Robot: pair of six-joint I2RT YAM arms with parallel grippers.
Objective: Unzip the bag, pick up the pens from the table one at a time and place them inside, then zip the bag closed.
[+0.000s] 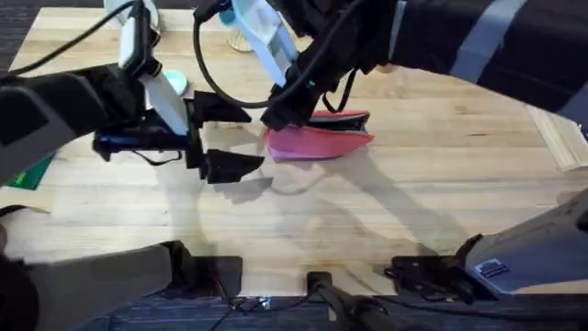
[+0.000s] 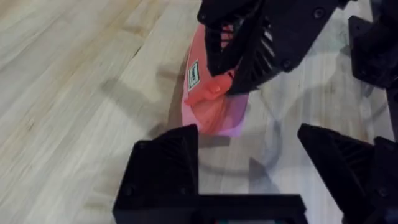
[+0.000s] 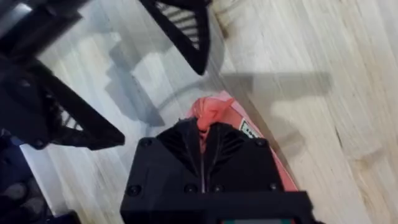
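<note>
We're at a zipper step: right end effector (image 3: 202, 146) pinching the pouch (image 1: 317, 141) tab, left end effector (image 1: 223, 138) spread; pens unseen.

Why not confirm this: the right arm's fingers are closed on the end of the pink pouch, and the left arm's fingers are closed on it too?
Wrong about the left. The left gripper is open beside the pouch, touching nothing, per the left wrist view. The right gripper is shut on its end.

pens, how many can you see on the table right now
0. No pen shows on the table; any may be hidden inside the pink bag or under the arms. The right hand is shut on the bag's end; the left hand is open beside it.
</note>
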